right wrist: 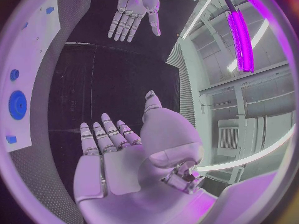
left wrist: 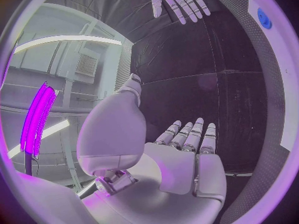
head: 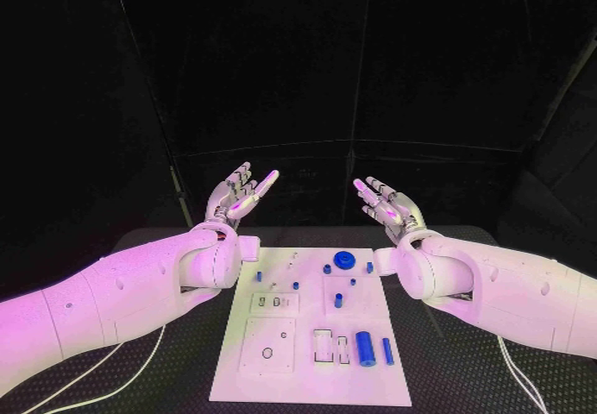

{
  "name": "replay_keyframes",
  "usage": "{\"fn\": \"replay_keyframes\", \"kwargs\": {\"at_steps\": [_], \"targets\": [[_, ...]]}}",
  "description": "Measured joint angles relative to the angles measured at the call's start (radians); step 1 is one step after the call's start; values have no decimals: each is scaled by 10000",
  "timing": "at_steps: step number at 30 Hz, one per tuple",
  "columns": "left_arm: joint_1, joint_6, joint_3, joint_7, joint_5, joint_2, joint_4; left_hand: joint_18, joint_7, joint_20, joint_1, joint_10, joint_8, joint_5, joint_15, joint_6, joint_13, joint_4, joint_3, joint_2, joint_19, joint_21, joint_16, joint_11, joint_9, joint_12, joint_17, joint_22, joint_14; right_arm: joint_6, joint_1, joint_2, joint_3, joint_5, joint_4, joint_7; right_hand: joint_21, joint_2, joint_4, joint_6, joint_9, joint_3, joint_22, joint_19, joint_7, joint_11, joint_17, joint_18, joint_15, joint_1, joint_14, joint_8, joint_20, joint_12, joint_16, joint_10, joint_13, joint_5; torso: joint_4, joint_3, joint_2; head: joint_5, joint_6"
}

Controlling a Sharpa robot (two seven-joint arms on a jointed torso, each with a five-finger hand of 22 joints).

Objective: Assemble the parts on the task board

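Both hands hover above the table's far end, fingers spread, holding nothing: left hand point(head: 241, 195) at centre-left, right hand point(head: 388, 204) at centre-right. The task board point(head: 311, 379) lies lower centre; its upper corners hide behind the wrists. Small blue parts point(head: 365, 348) are hard to distinguish.

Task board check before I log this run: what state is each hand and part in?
Left hand: open, raised beyond the board.
Right hand: open, raised likewise.
Task board: flat on the table.
Round blue part: resting on the board.
Large blue cylinder: lying on the board.
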Motion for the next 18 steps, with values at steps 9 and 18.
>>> {"fn": "replay_keyframes", "kwargs": {"at_steps": [9, 18], "targets": [[32, 595, 16, 30, -117, 57, -126, 321, 66, 260, 717, 1267, 354, 0, 226, 1217, 197, 143, 438, 384, 1021, 380, 541, 528, 188, 377, 312, 221, 1889, 1633, 258, 224, -57, -561, -484, -674, 1051, -101, -1607, 2778, 332, 692, 511, 2151, 188, 100, 312, 216, -29, 2126, 3496, 641, 70, 1111, 855, 2329, 86, -440, 0, 0, 0, 0, -1], [53, 997, 19, 58, -128, -540, -111, 727, 607, 59, 2256, 7343, 1805, 0, -259, 6378, 788, -264, 1095, 1275, 7081, 2779, 2212, 324, 872, 2009, 1005, 1324, 6982, 1385, 317, -154, -30, -5260, -1079, -1171, 2518, -273, -3346, 6400, 455, 1333, 1041, 5160, 670, -412, 404, 701, -662, 2758, 7454, 1077, -145, 506, 1482, 5539, 52, -409, 2, -35, 217, 78, -206]]}}
